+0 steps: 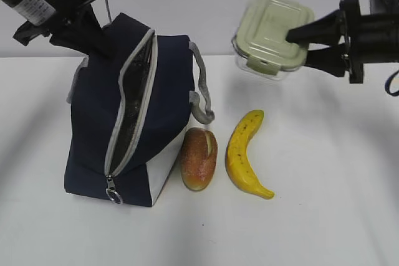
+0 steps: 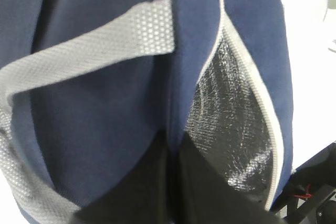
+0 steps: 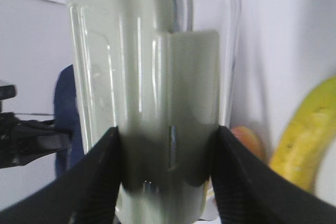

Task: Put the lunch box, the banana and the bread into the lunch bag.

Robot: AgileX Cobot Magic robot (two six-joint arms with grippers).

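On the left side of the white table (image 1: 324, 216) stands the lunch bag (image 1: 93, 129), with its zipper open and shiny silver lining showing inside. Up at its back top edge is the left gripper (image 1: 93, 37), and its jaws look pinched on the blue cloth to hold the mouth wide, though the pinch itself is partly hidden. Next to the bag lies the bread (image 1: 199, 158), touching its white side. Just past that lies the banana (image 1: 244, 154). High on the right, the right gripper (image 1: 300, 45) has its jaws squeezed tight on the lunch box (image 1: 272, 35), holding it up in the air. I think the box goes in first. It must next move left, over the open zipper, and then go down into the bag.
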